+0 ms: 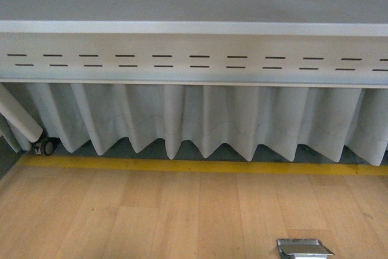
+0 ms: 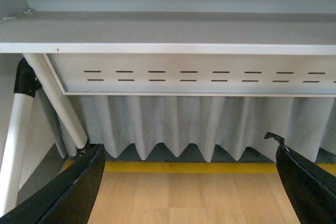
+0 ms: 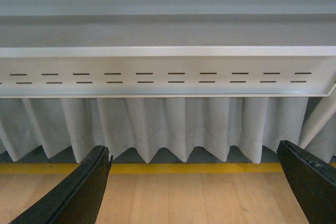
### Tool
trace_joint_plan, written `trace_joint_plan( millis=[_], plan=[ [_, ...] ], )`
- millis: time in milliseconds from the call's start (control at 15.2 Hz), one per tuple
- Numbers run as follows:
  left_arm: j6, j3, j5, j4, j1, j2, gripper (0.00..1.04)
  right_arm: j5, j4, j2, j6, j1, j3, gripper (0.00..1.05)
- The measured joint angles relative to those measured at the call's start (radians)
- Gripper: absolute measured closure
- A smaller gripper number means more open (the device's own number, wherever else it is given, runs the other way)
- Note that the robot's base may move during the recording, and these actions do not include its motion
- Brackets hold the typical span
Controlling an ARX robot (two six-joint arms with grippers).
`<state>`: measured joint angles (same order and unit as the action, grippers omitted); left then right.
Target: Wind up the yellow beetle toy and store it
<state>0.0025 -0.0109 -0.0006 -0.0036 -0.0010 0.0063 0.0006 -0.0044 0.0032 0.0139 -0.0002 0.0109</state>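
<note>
Left pincer (image 2: 186, 148) and right pincer (image 3: 194, 150) both spread wide, facing pleated white curtain (image 1: 200, 119) over wooden floor (image 1: 151, 216)

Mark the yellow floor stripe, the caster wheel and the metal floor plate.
yellow floor stripe (image 1: 200, 166): front view, midway along its length.
caster wheel (image 1: 46, 147): front view, on the wheel's side face.
metal floor plate (image 1: 303, 249): front view, on its shiny top surface.
</note>
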Motion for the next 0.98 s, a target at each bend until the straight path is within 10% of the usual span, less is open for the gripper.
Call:
trace_joint_plan(
  millis=[984],
  plan=[
    [0.001,0.0,0.0,0.0,0.0,0.0,0.07,0.0,0.0,0.0,0.0,0.0,0.0,0.06]
  ],
)
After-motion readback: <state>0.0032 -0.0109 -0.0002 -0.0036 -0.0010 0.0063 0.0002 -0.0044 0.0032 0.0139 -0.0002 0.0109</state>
